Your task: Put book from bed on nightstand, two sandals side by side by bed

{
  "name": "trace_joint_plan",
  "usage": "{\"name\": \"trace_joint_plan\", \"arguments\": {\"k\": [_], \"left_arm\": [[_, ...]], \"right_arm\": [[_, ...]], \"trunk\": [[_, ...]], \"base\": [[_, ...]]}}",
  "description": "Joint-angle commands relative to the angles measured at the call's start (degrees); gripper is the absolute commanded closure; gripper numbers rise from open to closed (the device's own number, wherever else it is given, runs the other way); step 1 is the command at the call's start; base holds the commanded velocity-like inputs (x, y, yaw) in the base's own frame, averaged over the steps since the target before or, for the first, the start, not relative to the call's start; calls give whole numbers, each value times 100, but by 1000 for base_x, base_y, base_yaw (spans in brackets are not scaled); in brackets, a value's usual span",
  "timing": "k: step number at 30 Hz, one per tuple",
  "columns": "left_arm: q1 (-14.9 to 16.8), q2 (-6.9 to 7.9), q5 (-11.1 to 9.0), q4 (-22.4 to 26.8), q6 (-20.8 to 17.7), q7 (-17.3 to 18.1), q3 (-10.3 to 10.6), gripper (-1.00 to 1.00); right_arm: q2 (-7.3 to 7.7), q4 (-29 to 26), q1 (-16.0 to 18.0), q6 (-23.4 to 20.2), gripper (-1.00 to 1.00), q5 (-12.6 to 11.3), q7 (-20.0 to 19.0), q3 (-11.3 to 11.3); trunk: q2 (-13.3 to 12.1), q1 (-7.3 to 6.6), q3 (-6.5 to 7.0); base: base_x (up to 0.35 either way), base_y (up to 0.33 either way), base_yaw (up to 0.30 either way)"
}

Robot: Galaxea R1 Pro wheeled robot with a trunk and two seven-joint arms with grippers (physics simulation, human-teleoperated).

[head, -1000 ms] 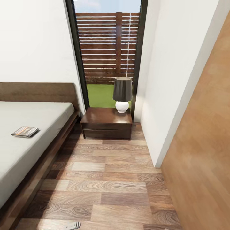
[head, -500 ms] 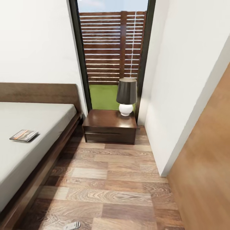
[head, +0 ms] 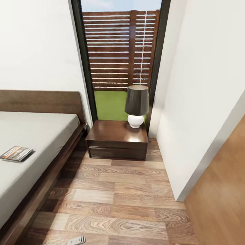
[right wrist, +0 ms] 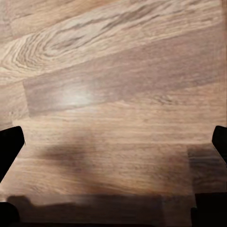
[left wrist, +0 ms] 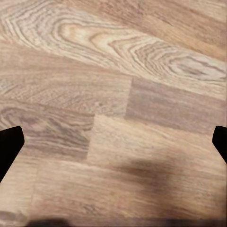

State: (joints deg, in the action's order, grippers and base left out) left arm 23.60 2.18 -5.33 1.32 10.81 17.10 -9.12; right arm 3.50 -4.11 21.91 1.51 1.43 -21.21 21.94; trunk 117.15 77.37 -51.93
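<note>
Both the left claw (left wrist: 113, 142) and right claw (right wrist: 113, 142) are held spread over bare floor (left wrist: 113, 71); the book (head: 16, 153) lies on the bed (head: 41, 136), well apart from them.

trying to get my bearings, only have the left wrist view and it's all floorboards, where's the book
Observer: The book lies flat on the bed, near the head view's left edge.
Operator: is there a nightstand to drop it on
Observer: Yes, a nightstand stands ahead beside the bed, under the window.
Operator: top free?
Observer: Partly. A lamp sits at its back right corner.
Operator: right hand holding anything
Observer: No, the right hand is open over the wood floor.
</note>
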Motion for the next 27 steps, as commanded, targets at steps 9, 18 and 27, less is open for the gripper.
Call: {"name": "trace_joint_plan", "arguments": {"k": [9, 18, 27], "left_arm": [[4, 1, -56, -9, 3, 39, -10, -100], [4, 1, -56, -9, 4, 39, -10, -100], [4, 1, -56, -9, 8, 39, -10, -100]], "right_arm": [[2, 7, 2, 16, -100, 15, -20, 29], [2, 7, 1, 16, -100, 15, -22, 29], [2, 7, 1, 16, -100, 15, -20, 29]], "trunk": [[2, 2, -5], [2, 2, -5], [2, 2, -5]], "base": [[319, 0, 73], [318, 0, 184], [148, 0, 138]]}}
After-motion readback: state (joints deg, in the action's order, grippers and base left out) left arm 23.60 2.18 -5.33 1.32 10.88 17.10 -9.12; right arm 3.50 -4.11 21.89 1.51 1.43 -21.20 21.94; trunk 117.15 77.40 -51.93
